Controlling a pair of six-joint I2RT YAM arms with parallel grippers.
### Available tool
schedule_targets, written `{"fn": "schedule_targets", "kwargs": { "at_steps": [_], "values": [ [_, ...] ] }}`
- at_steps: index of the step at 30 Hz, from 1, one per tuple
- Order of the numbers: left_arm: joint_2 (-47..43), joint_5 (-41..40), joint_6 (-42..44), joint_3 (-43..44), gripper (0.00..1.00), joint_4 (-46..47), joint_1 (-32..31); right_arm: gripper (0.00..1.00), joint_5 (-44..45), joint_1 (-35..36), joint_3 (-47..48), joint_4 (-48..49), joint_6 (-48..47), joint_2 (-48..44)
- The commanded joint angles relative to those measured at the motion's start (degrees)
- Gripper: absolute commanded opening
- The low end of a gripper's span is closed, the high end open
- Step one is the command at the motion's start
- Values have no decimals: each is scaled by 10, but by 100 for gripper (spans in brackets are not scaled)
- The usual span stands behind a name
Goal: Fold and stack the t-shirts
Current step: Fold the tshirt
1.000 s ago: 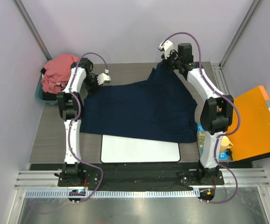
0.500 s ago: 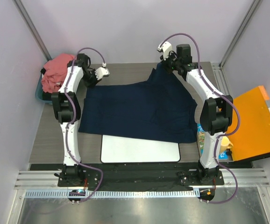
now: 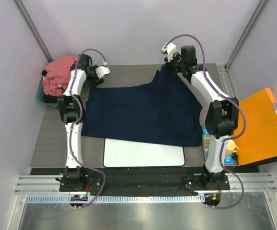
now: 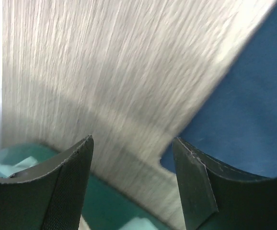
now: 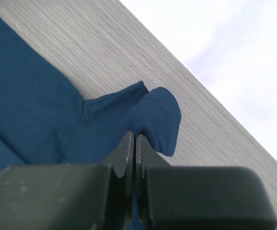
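Note:
The navy t-shirt lies spread over the middle of the table. Its far sleeve corner is pinched between the shut jaws of my right gripper and lifted high off the wood. My left gripper hangs open just off the shirt's far left corner. Only bare table shows between its fingers, and the navy cloth lies to their right. The salmon-pink t-shirt sits bunched in a teal bin at the far left.
A white mat lies at the front, partly under the navy shirt's hem. An orange panel leans off the table's right side, with a small colourful packet by the right arm. The teal bin's edge shows below my left fingers.
My left gripper has opened, let go of the navy shirt's far left corner and drawn back a little toward the bin. The right gripper has stayed shut on the sleeve.

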Motion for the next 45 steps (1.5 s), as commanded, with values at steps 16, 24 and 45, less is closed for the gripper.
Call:
{"fn": "schedule_targets", "kwargs": {
  "at_steps": [16,24,45],
  "values": [
    [14,-56,11,-46,66,115,17,1,14,4,23,32,-8,-8],
    [6,-24,-55,-23,66,156,18,1,23,5,19,31,-8,-10],
    [-33,94,60,31,66,-116,21,1,33,7,-11,36,-8,-19]
  ]
}}
